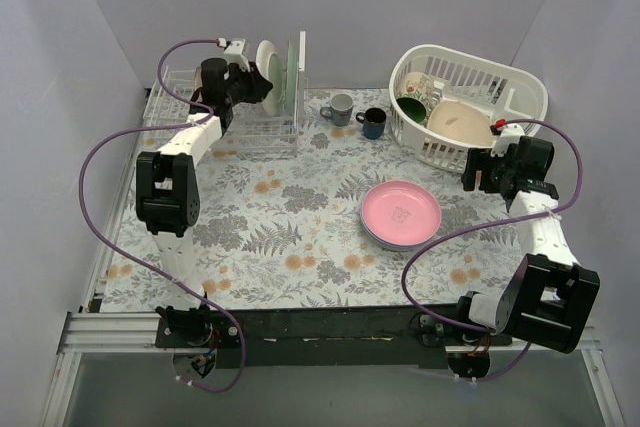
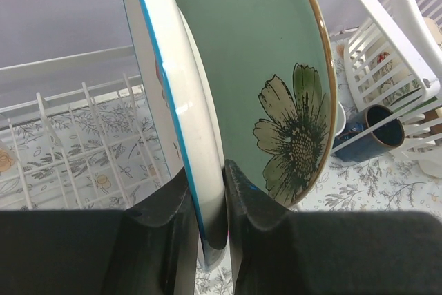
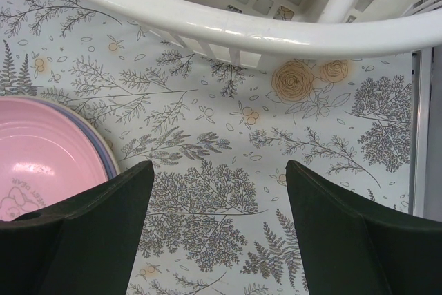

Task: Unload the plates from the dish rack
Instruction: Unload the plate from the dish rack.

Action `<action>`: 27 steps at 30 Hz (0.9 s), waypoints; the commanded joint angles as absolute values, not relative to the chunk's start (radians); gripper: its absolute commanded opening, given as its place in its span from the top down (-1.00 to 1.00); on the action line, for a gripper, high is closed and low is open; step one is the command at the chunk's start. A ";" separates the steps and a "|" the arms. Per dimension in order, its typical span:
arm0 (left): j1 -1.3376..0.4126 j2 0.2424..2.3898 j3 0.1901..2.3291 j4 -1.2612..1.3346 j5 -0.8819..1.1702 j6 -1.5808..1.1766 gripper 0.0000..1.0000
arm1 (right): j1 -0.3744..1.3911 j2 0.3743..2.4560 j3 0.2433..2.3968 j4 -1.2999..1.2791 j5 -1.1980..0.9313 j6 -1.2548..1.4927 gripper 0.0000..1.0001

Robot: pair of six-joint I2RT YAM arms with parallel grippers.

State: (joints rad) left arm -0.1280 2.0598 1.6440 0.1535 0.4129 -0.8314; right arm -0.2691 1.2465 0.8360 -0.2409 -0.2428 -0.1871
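Observation:
The white wire dish rack stands at the back left, with two plates upright in it. One is white with a blue rim, the other pale green with a painted flower. My left gripper is shut on the near edge of the blue-rimmed plate, one finger on each face. A pink plate lies flat on the table on top of a purple one. My right gripper hangs open over bare tablecloth right of the pink plate, with nothing between its fingers.
A white oval slotted basket holding dishes stands at the back right, its rim just beyond my right gripper. A grey mug and a dark blue mug stand between rack and basket. The rack's wires lie left of the held plate.

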 commanded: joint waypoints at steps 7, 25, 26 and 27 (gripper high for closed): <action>-0.117 1.910 1.701 0.133 0.425 -0.821 1.00 | -0.276 1.247 0.845 -0.239 -0.259 -0.190 -0.70; -0.117 1.845 1.779 0.061 0.405 -0.723 1.00 | -0.276 1.246 0.844 -0.239 -0.265 -0.190 -0.70; -0.117 1.842 1.779 0.063 0.399 -0.721 1.00 | -0.278 1.246 0.845 -0.241 -0.265 -0.190 -0.70; -0.117 1.839 1.781 0.063 0.397 -0.719 1.00 | -0.276 1.244 0.845 -0.239 -0.265 -0.192 -0.70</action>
